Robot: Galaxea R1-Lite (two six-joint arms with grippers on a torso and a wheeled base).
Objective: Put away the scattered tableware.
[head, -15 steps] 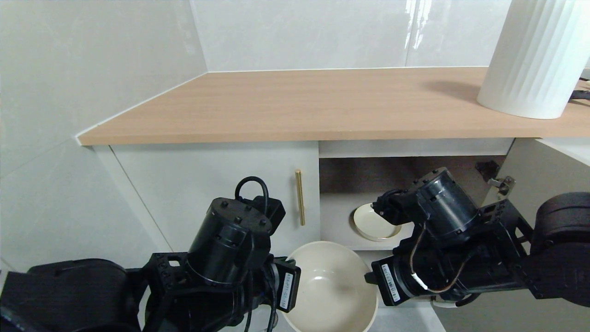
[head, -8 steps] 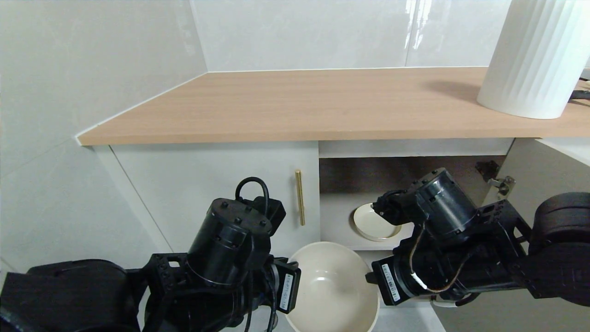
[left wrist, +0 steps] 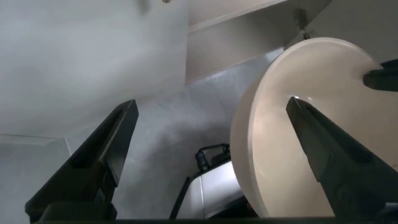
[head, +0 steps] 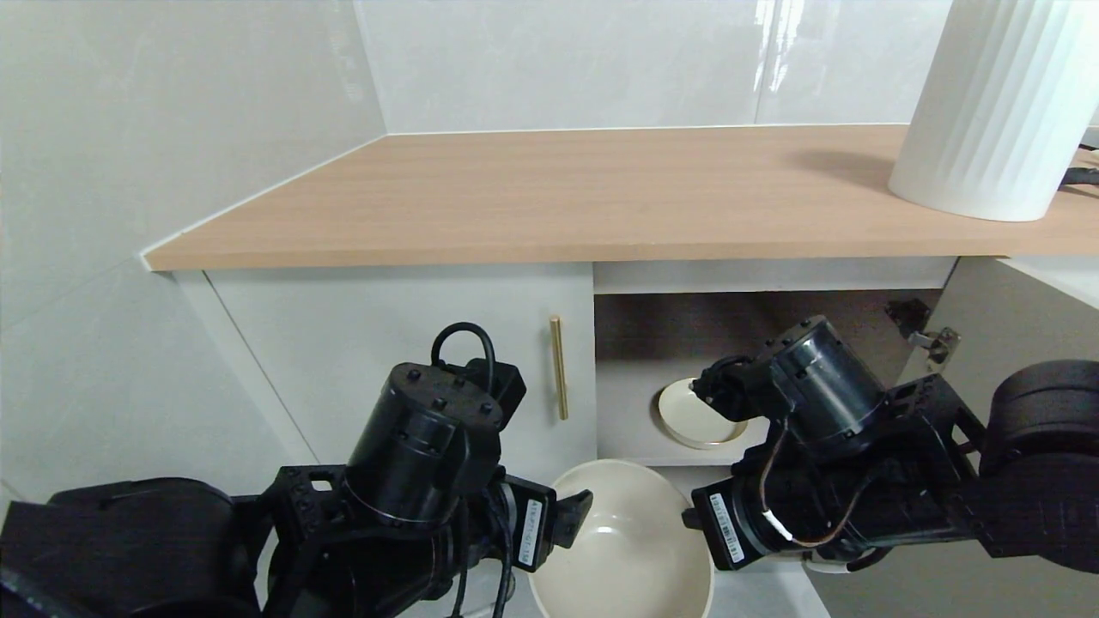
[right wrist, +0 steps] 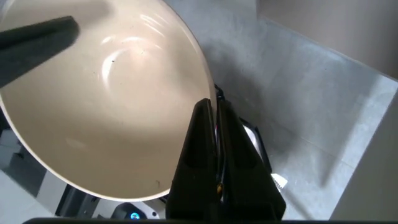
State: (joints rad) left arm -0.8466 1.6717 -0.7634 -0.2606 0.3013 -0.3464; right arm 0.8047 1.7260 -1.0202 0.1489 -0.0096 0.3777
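Your right gripper (right wrist: 211, 106) is clamped on the right rim of the cream bowl (head: 620, 549), with the rim pinched between its fingers. The bowl hangs low and near, between your two wrists, mouth up in the head view, in front of the open bay of the cabinet (head: 635, 403).

Your left gripper (left wrist: 211, 104) is spread wide and grips nothing. One finger (left wrist: 336, 162) sits at the bowl's left rim, and you can't tell from the pictures if it touches. The other finger is well off to the left.

Farther in, a small plate (head: 691, 418) lies flat on the cabinet shelf, just beyond your right wrist.

On the cabinet, the left door (head: 403, 360) is shut, its gold handle (head: 559, 367) upright, and the right door (head: 1004, 318) stands open. On the countertop (head: 549, 193), a white ribbed vessel (head: 987, 112) stands at the far right.
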